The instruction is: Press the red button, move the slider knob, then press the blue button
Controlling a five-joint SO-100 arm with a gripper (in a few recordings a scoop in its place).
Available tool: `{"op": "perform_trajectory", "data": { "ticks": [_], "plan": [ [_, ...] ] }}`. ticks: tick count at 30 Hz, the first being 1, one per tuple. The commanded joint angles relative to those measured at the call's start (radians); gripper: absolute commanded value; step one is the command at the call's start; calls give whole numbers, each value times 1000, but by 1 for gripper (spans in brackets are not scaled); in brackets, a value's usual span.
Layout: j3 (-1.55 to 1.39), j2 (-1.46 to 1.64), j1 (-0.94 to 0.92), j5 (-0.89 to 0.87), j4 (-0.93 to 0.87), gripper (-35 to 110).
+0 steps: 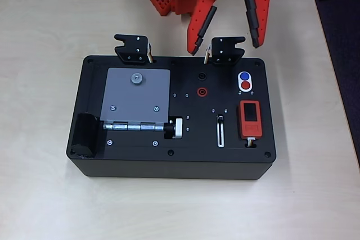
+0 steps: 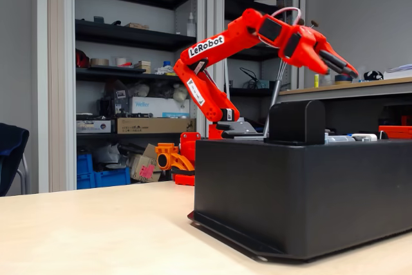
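A black box (image 1: pixel 169 161) lies on the table. Near its right end a white oval holds the blue button (image 1: pixel 244 76) and, just below it, the red button (image 1: pixel 246 85). The slider knob (image 1: pixel 220 120) is a dark nub at the top of a narrow white-edged slot (image 1: pixel 220 133). My orange gripper (image 1: pixel 225 46) hangs open above the box's far edge, its two fingertips spread wide, up and left of the buttons. In the fixed view the gripper (image 2: pixel 344 67) is raised well above the box (image 2: pixel 302 191), touching nothing.
On the box also sit a grey hinged plate (image 1: pixel 135 96), a ribbed silver cylinder (image 1: pixel 176 128), a red ring socket (image 1: pixel 201 91), an orange-red device with a black screen (image 1: pixel 250 119) and two black brackets (image 1: pixel 134 48) at the far edge. Bare tabletop surrounds the box.
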State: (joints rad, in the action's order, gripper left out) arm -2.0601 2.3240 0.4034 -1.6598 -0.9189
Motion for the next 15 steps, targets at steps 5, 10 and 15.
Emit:
{"op": "perform_trajectory", "data": {
  "ticks": [5,10,15],
  "plan": [
    [63,-20,20,15,-114,94],
    [117,-51,-9,58,-183,104],
    [87,-48,-40,52,-153,103]
  ]
}}
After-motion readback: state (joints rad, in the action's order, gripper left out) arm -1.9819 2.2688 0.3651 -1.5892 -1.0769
